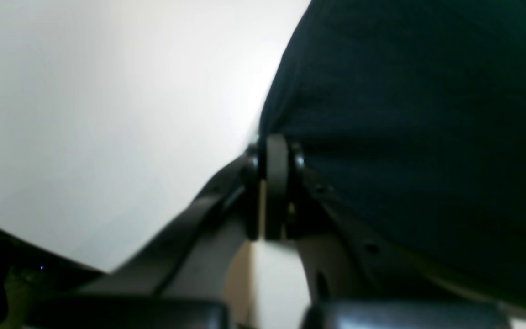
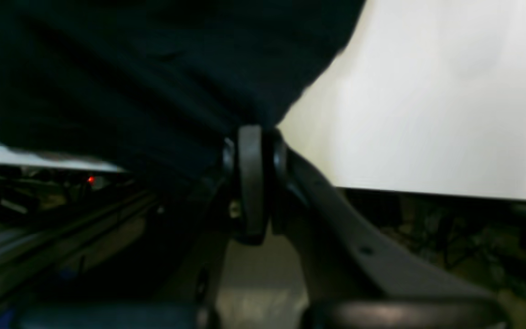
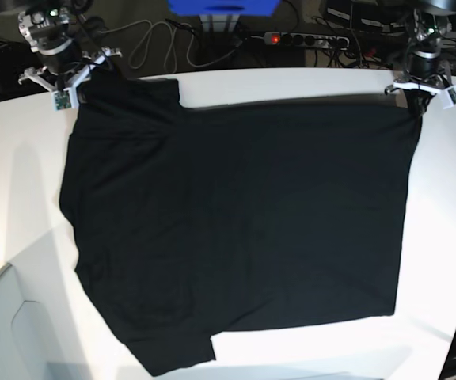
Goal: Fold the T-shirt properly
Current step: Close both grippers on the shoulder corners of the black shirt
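Note:
The black T-shirt [image 3: 244, 222] is spread out over the white table [image 3: 442, 261] with its far edge held up by both grippers, plain side up, sleeves toward the left of the base view. My left gripper [image 3: 416, 101] is at the shirt's far right corner. In the left wrist view its jaws [image 1: 276, 146] are shut on the edge of the dark cloth [image 1: 404, 114]. My right gripper [image 3: 80, 89] is at the far left corner by the sleeve. The right wrist view shows it [image 2: 250, 137] shut on the cloth [image 2: 153, 68] hanging over its tips.
Behind the table's far edge are a power strip [image 3: 303, 38] with a red light, loose cables [image 3: 153, 43] and a blue box [image 3: 222, 6]. A grey surface [image 3: 6, 324] sits at the near left corner. The table's rim curves close to both grippers.

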`<action>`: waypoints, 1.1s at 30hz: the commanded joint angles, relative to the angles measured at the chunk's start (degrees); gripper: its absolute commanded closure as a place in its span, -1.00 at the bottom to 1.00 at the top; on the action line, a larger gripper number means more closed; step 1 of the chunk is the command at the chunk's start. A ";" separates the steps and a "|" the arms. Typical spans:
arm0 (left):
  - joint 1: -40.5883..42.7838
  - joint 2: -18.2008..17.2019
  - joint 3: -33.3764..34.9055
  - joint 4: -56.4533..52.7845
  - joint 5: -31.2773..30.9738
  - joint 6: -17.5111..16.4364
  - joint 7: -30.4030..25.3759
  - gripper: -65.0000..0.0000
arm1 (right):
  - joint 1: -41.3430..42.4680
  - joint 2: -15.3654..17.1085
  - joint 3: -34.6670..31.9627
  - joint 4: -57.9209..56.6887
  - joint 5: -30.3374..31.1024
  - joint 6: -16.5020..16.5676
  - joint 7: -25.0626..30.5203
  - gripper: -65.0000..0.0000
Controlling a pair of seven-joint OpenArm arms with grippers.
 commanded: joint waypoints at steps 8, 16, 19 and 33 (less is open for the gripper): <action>3.94 0.92 -0.51 3.98 0.00 -0.01 -1.50 1.00 | -7.20 0.27 2.05 1.09 -0.25 0.12 8.72 0.99; 7.10 2.15 -3.32 8.20 0.00 -0.01 -1.41 1.00 | -11.25 0.27 1.79 1.09 -0.25 0.12 15.93 0.99; 6.66 2.15 -3.06 6.88 0.00 -0.01 -1.41 1.00 | -10.45 0.09 0.91 1.00 -0.16 0.12 15.76 0.99; 5.70 2.06 -3.24 5.91 0.00 -0.01 -1.41 1.00 | 2.47 0.18 -2.00 1.09 0.01 0.12 -9.48 0.98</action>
